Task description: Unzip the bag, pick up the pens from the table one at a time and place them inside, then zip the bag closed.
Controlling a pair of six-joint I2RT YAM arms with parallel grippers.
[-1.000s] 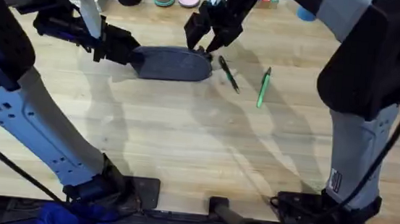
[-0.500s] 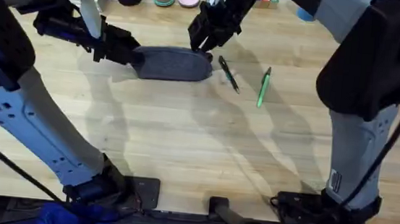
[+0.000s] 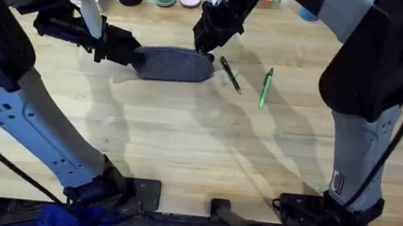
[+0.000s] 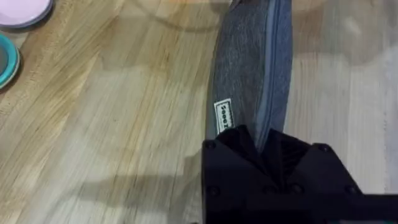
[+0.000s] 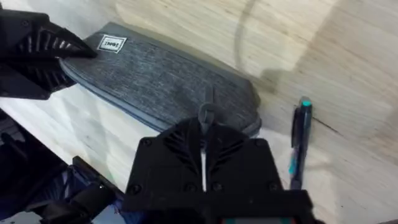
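Right pincer (image 3: 206,46) clenched on zip pull; left pincer (image 3: 135,54) grips bag (image 3: 176,65) end, bag lying left-right.

Upper centre: bag (image 3: 173,64) on table (image 3: 184,141), left gripper (image 3: 135,54) and right gripper (image 3: 204,46) at its ends; 2 pens (image 3: 265,88) right.

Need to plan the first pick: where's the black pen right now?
In the overhead view, the black pen lies on the table, between the bag and the green pen.
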